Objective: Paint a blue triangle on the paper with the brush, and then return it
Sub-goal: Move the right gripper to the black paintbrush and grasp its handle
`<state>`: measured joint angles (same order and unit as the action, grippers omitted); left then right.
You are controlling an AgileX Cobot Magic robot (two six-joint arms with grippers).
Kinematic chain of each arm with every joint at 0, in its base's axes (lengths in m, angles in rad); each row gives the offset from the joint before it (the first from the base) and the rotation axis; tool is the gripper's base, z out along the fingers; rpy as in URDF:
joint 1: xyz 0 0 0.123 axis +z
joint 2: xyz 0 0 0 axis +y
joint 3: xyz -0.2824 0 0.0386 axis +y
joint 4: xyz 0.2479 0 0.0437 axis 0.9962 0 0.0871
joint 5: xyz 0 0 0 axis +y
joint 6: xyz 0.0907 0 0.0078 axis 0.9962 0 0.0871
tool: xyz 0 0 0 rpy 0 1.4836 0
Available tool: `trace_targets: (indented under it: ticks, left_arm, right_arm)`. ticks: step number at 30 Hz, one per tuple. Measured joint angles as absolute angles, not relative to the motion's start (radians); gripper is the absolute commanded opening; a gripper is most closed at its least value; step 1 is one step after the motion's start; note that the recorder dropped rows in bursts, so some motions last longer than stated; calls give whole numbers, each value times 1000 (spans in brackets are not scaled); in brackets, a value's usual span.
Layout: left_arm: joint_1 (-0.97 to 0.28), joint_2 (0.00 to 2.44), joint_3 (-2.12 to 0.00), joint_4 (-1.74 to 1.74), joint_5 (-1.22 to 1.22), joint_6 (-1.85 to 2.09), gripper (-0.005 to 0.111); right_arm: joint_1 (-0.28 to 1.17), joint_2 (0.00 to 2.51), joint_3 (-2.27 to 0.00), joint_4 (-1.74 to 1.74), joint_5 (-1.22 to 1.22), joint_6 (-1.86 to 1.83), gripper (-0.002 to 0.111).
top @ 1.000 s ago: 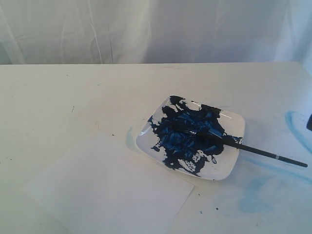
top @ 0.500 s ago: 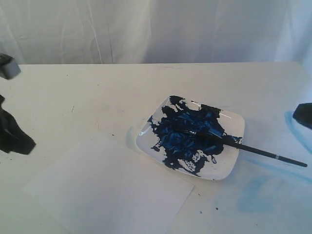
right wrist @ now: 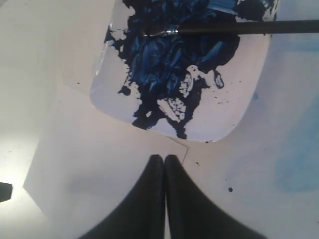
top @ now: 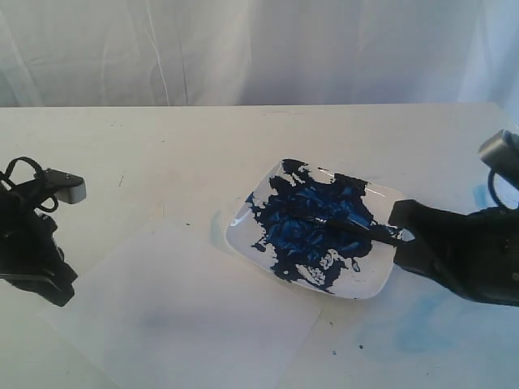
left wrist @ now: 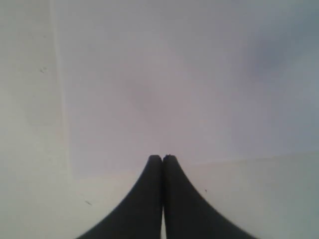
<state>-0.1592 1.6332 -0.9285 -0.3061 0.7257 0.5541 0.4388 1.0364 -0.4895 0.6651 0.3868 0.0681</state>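
At the paper's (top: 186, 316) left edge and the dish's (top: 379, 279) right rim, both arms' jaws stand pressed together.

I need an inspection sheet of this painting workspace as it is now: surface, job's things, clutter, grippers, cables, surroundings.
Surface: off-white table, with pale blue smears near the dish.
Job's things: paper blank, nothing painted yet; brush lying across the white dish, bristles in the dark blue paint.
Clutter: nothing seen beyond small dark specks.
Grippers: left gripper shut, empty, by the paper's edge; right gripper shut, empty, near the dish.
Cables: black loop on the left arm.
Surroundings: white curtain behind the table.
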Motion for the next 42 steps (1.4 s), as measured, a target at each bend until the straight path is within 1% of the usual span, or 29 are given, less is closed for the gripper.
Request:
trace_targets:
  ticks: [6,11,17,22,25,29,32,35,39,42]
  left_arm:
    - [-160,1635,-907,-302,606,556,0]
    - [-160,1635,-905,-302,583,556,0]
    - [-160,1635,-905,-322,583,558,0]
    - [-160,1635,-905,-324,585,558,0]
    - [-160,1635,-905,-329,587,558,0]
    - [-160,1635,-905,-341,587,558,0]
    - [-160,1635,-905,-343,587,558,0]
    - [-160,1635,-905,-344,587,558,0]
    - [-160,1635,-905,-347,587,558,0]
    - [-160,1635,-905,-347,587,558,0]
  right_arm:
    - [447,1196,-490,665,281,89,0]
    - [447,1298,-490,665,215,122,0]
    - [435,1336,-490,661,163,247,0]
    - [369,1336,-490,661,151,388,1]
    - [339,1336,-490,661,151,482,9]
    - [320,1336,-490,661,131,571,27]
    - [320,1336,-490,665,106,600,37]
    - [320,1337,-490,667,76,604,39]
    - [320,1337,-490,667,52,619,39]
    - [320,1337,-490,674,47,724,39]
